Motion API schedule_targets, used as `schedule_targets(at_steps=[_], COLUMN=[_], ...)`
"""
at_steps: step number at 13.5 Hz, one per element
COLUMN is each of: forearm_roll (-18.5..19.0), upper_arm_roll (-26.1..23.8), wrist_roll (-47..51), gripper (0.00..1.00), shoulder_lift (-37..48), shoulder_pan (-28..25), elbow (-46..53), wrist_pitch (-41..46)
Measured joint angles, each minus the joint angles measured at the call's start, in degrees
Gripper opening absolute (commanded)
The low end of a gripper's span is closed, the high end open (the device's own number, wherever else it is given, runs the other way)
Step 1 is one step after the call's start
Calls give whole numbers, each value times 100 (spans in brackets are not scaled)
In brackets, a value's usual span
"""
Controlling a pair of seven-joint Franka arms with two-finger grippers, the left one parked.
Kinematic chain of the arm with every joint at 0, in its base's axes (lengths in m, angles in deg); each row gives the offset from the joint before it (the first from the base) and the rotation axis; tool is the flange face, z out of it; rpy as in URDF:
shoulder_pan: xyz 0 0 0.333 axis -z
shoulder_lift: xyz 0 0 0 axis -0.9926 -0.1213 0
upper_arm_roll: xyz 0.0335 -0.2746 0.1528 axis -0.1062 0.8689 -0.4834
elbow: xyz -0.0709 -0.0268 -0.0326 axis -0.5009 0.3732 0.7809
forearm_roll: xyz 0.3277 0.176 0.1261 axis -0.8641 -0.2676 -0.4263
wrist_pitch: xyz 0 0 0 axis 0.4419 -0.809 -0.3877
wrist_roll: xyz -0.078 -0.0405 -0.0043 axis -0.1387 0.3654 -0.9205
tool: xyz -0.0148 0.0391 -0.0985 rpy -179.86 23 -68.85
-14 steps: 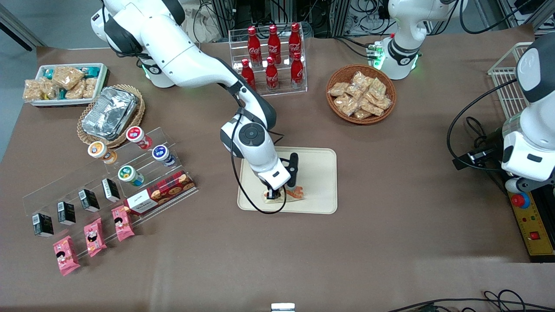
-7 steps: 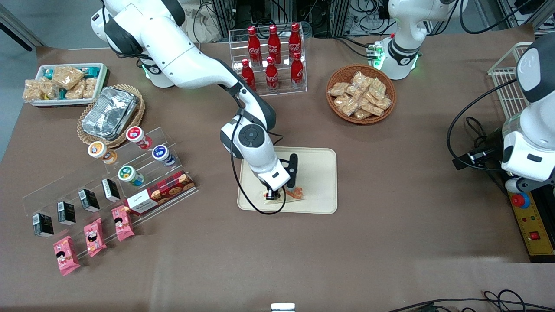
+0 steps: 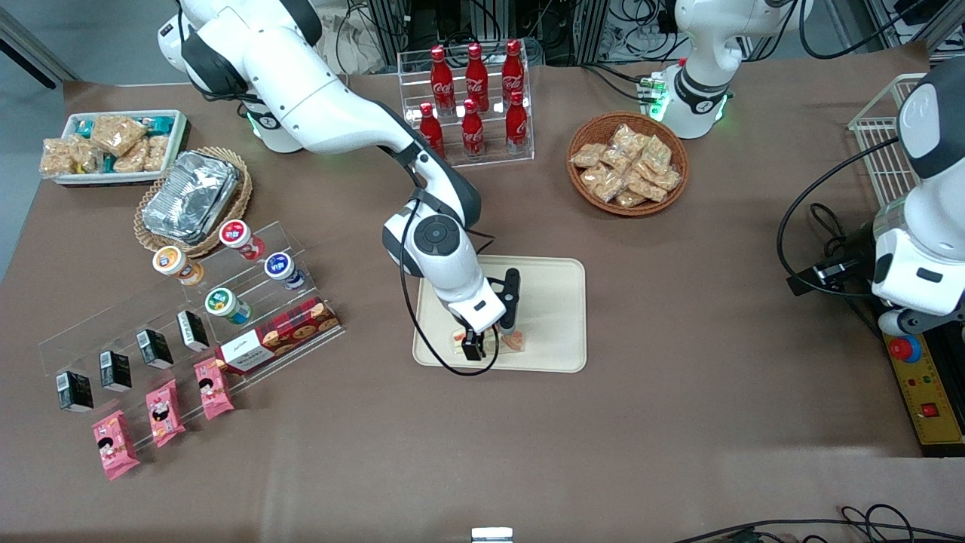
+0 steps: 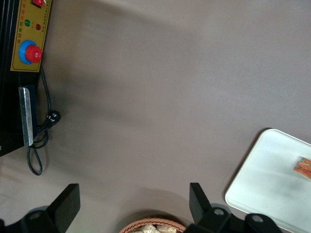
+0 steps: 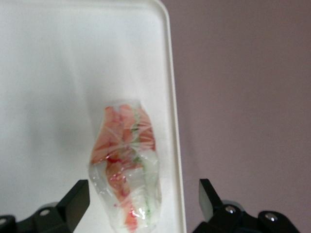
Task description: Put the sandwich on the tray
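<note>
The sandwich (image 5: 125,165), a clear-wrapped wedge with red-orange and green filling, lies on the cream-beige tray (image 5: 58,58) close to its rim. In the front view the sandwich (image 3: 515,341) peeks out from under the wrist, on the part of the tray (image 3: 554,302) nearest the camera. My right gripper (image 5: 143,204) hangs over it, open, with its fingers (image 5: 77,199) apart on either side and not touching the wrap. In the front view the gripper (image 3: 482,343) is just above the tray. A corner of the tray (image 4: 262,184) and sandwich (image 4: 303,167) shows in the left wrist view.
A rack of red cola bottles (image 3: 473,98) and a wicker basket of snack packets (image 3: 627,162) stand farther from the camera than the tray. Toward the working arm's end are an acrylic stand with cups and boxes (image 3: 226,302), a red cookie box (image 3: 279,335), a foil basket (image 3: 192,197) and a white bin (image 3: 113,143).
The gripper has let go of the sandwich and risen a little above it; the sandwich stays on the tray.
</note>
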Motion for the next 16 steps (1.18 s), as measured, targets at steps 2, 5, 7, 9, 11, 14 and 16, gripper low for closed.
schedule_targets(at_steps=[2,5,7,9,11,14,16], forearm_roll=[-169,-461,-580,-737,-794,-853,-842], upper_arm_roll=[-3,4,5,13,14,11,15], wrist_roll=[0,-6,-10,7,62,327,1028], gripper=[100,100,100,100,100,100,100], shoulder_lift=[354,1104,1556,1928,2260,2658,2974], shoulder_pan=[36,390,847,1362,1966,2897,3283], elbow=[61,98,97,98,96,97,97], wrist_pitch=[618,1879,2718,3411,4034,4759,5073])
